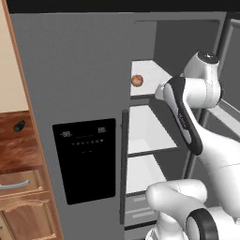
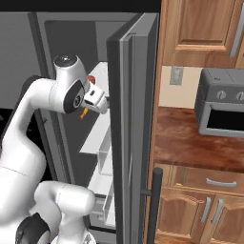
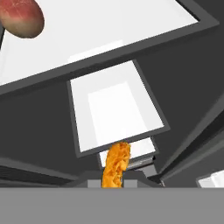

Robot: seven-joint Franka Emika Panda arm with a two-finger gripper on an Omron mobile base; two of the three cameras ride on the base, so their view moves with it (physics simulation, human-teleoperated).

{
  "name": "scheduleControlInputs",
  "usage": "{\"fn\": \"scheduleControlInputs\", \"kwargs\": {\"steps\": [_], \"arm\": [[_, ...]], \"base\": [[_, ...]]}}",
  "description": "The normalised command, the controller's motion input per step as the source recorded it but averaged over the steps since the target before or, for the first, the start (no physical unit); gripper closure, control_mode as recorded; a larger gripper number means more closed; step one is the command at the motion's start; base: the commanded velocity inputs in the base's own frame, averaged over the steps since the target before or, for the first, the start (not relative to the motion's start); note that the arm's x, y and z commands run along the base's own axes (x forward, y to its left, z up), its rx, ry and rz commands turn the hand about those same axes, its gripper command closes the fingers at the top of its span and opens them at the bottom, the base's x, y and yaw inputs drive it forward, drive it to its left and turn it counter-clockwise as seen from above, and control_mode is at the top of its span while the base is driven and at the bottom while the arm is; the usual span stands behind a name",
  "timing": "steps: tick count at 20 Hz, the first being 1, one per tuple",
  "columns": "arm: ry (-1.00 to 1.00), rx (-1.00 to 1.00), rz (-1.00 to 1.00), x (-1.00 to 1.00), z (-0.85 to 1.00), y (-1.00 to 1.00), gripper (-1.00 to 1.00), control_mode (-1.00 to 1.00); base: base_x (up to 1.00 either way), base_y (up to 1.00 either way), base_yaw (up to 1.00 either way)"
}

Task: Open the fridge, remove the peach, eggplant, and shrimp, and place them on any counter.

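white fridge shelves filled the frame's centre; the tool was clamped on the shrimp, the peach at upper left.

Hidden and cut-off parts

The peach is cut by the hand view's top edge; the shrimp has its lower end hidden; a small dark item on the counter is too small to identify.

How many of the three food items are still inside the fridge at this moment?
2: the peach on an upper shelf and the shrimp gripped in the hand. The eggplant already lies on the counter.
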Motion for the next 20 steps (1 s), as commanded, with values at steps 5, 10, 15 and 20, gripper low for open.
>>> {"fn": "scheduleControlInputs", "kwargs": {"steps": [5,10,15,20], "arm": [[0.05,0.00,0.00,-0.62,-0.19,0.01,1.00,-1.00],[0.00,0.00,0.00,0.00,0.00,0.00,1.00,1.00],[0.00,0.00,0.00,0.00,0.00,0.00,1.00,1.00],[0.00,0.00,0.00,0.00,0.00,0.00,1.00,1.00]], "base": [[0.00,0.00,0.00],[-1.00,0.30,0.00],[-0.79,0.96,0.00],[0.00,1.00,0.00]]}}
